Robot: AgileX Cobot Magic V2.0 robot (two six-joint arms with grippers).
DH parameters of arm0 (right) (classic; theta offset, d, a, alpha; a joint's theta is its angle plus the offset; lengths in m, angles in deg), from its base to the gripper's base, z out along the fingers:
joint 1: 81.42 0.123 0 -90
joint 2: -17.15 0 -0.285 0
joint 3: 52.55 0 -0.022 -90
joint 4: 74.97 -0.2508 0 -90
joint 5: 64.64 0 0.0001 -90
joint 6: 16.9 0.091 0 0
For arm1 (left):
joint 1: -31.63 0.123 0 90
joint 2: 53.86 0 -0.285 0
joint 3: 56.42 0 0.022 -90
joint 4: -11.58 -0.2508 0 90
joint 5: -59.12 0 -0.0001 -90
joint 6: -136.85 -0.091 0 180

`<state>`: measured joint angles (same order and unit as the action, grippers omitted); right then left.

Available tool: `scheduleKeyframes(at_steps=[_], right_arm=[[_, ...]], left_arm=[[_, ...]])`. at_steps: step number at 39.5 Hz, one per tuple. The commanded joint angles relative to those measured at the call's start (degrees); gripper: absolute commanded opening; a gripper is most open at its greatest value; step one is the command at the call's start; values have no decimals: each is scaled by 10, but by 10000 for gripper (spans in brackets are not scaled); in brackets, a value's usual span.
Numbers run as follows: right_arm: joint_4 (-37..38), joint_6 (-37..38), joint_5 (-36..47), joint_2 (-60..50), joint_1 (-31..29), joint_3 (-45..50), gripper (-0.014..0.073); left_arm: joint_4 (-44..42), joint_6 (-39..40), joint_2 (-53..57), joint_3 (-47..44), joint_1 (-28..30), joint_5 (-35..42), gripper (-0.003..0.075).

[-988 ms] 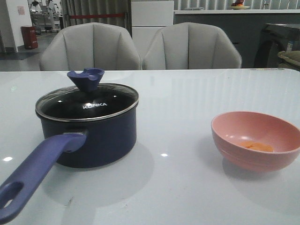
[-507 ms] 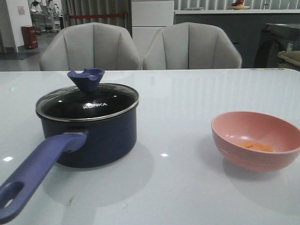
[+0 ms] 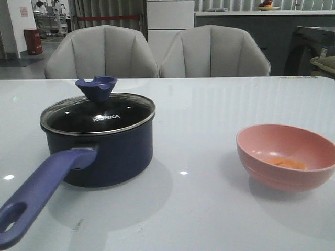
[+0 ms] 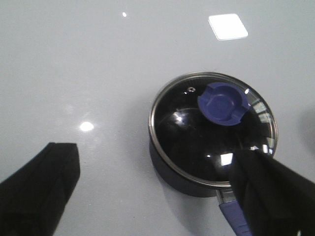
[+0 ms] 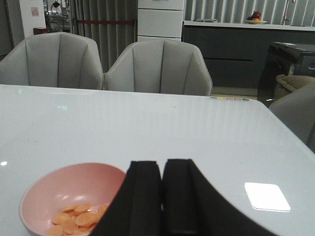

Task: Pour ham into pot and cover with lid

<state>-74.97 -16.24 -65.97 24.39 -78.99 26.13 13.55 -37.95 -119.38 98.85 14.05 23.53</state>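
Observation:
The navy pot stands at the left of the table, its long blue handle pointing to the near left. The glass lid with its blue knob sits on the pot. The pink bowl at the right holds the orange ham slices. My left gripper is open and empty, high above the table beside the pot. My right gripper is shut and empty, just beside the bowl and ham. Neither gripper shows in the front view.
Two grey chairs stand behind the table's far edge. A dark cabinet is at the far right. The glossy white table reflects ceiling lights.

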Motion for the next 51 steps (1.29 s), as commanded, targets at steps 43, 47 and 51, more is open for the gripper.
scheduleKeyframes(at_steps=[43,47,51], right_arm=[[0,-2,48,-11,-3,6,138],[0,-2,48,-11,-3,6,138],[0,-2,48,-11,-3,6,138]], left_arm=[[-7,-48,-467,451,-98,-272,667],[-7,-52,-473,451,-100,-272,667],[-5,-59,-480,451,-100,-273,667]])
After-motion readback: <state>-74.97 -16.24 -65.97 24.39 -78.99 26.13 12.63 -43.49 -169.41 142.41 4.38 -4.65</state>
